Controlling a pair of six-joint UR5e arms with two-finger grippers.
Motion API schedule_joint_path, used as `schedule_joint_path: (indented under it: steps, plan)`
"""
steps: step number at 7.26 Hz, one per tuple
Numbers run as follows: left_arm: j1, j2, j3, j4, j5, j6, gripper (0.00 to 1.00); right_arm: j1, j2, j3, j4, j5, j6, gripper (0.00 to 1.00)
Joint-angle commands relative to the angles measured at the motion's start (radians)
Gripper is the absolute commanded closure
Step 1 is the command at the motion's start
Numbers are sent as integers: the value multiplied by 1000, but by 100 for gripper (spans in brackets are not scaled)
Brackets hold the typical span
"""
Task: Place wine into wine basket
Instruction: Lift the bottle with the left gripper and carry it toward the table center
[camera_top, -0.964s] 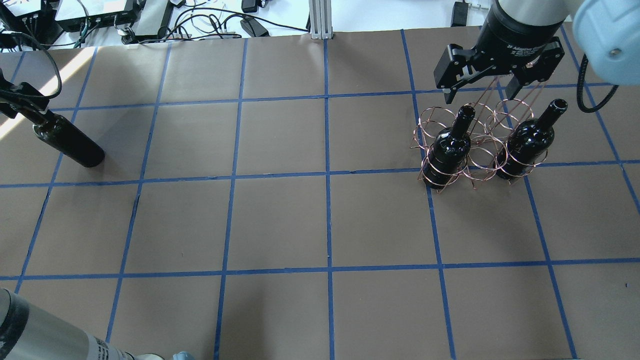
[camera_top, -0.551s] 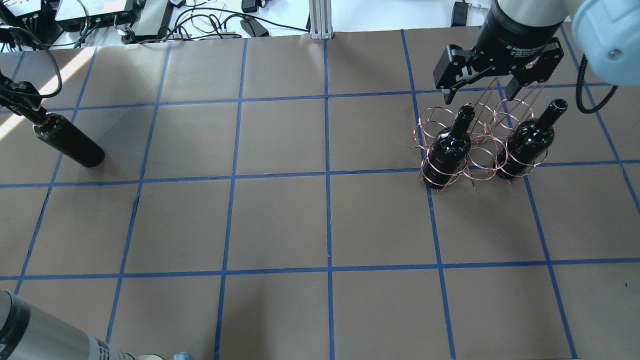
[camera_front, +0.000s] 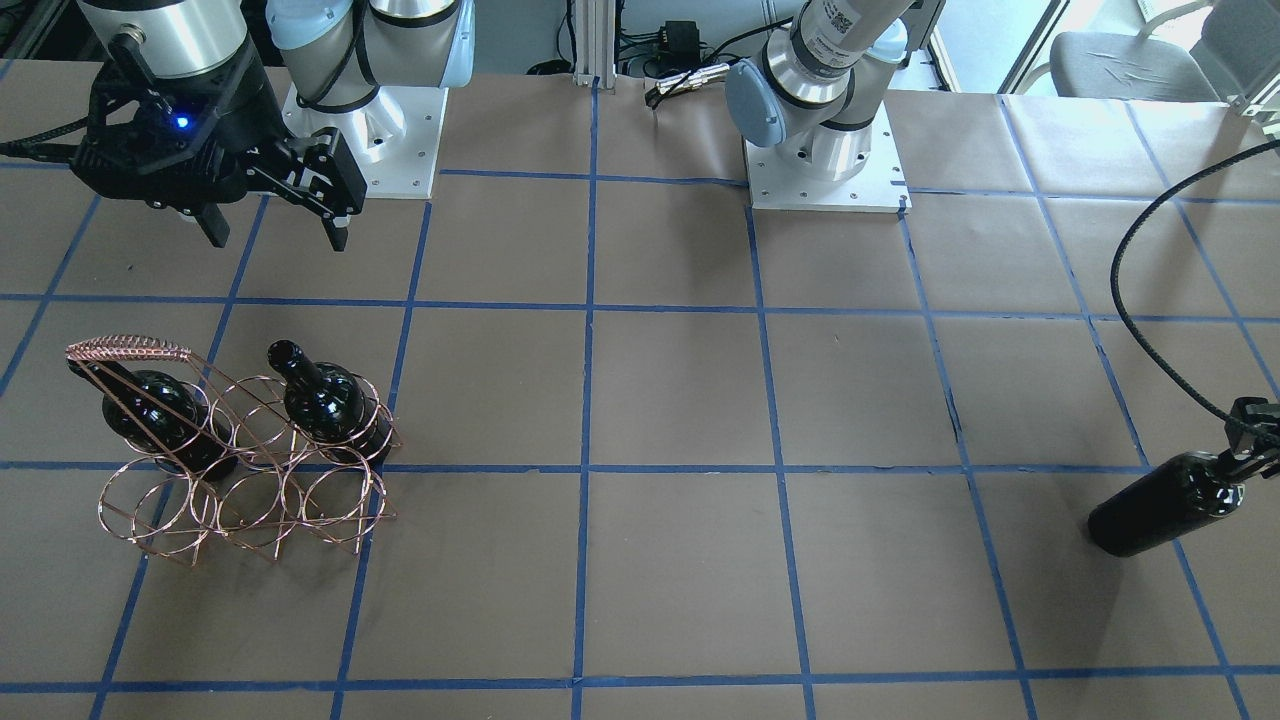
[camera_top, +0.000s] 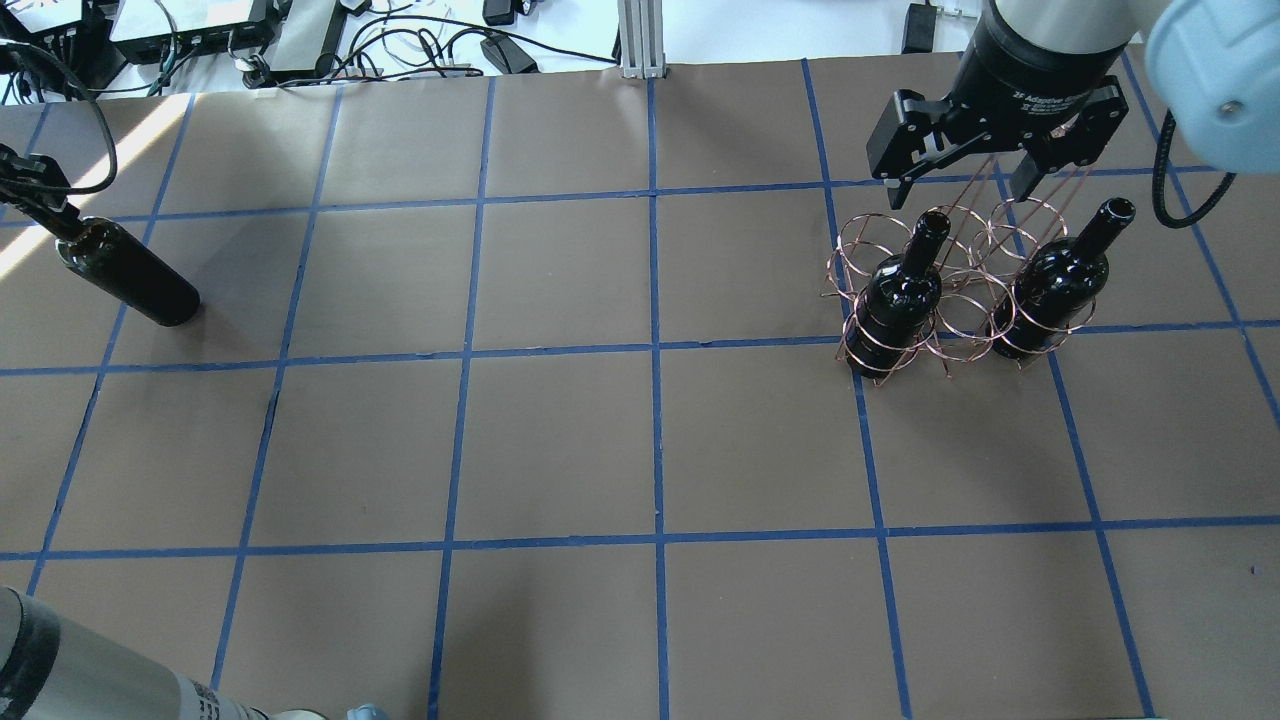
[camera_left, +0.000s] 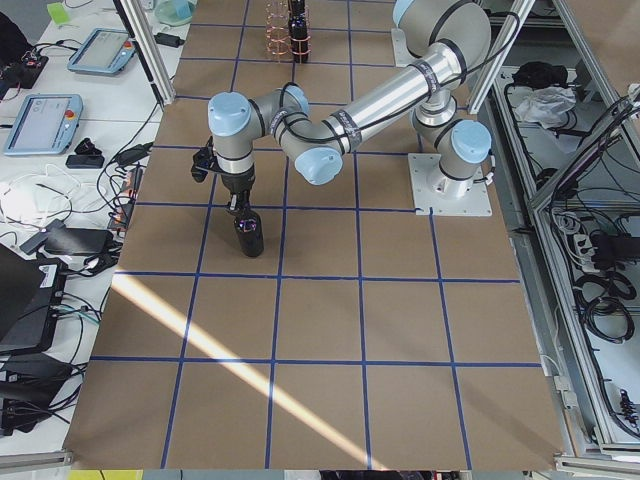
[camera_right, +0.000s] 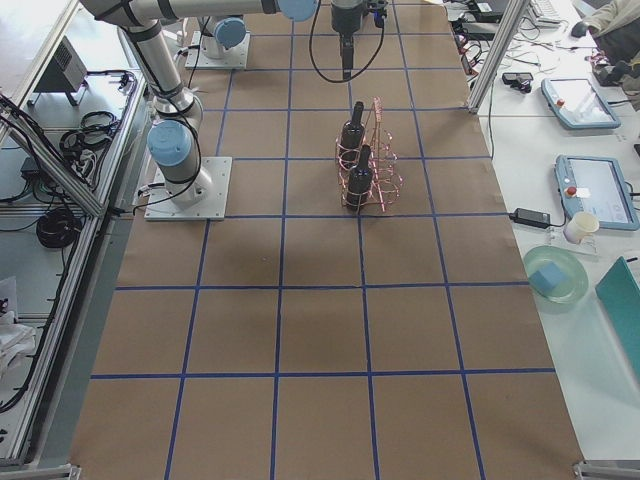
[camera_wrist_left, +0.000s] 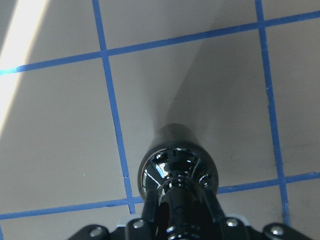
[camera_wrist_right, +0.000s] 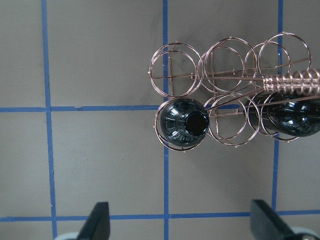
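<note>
My left gripper (camera_top: 52, 215) is shut on the neck of a dark wine bottle (camera_top: 130, 282) at the table's far left and holds it upright. The left wrist view shows the bottle's shoulder (camera_wrist_left: 176, 167) between the fingers. I cannot tell whether its base touches the table. The copper wire basket (camera_top: 958, 318) stands at the right and holds two dark bottles (camera_top: 898, 292) (camera_top: 1058, 280) in the two end rings of one row. My right gripper (camera_top: 965, 180) is open and empty above the basket's handle (camera_wrist_right: 292, 82). The other row of rings (camera_wrist_right: 172, 75) is empty.
The table is brown paper with a blue tape grid (camera_top: 655, 345). Cables and electronics (camera_top: 300, 40) and a metal post (camera_top: 640, 40) line the far edge. The two arm base plates (camera_front: 825, 160) (camera_front: 385, 130) sit at the robot's side.
My left gripper has shifted the held bottle slightly to the left and farther away in the overhead view. The right gripper and the basket have not moved.
</note>
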Motion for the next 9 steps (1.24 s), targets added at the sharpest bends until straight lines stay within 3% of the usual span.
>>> schedule_joint_path:
  steps: [1, 5, 7, 9]
  plan:
    - [-5, 23, -13, -12, 4, -10, 100, 0, -1, 0, 1, 0, 0, 1]
    - [-150, 256, -254, -44, -13, -234, 100, 0, -1, 2, 1, -2, -3, 1]
    - [-277, 377, -381, -46, -13, -509, 100, 0, -1, 2, 1, -2, -6, 1]
    - [-450, 460, -423, -59, -7, -794, 100, 0, -1, 2, 1, -2, -8, 1]
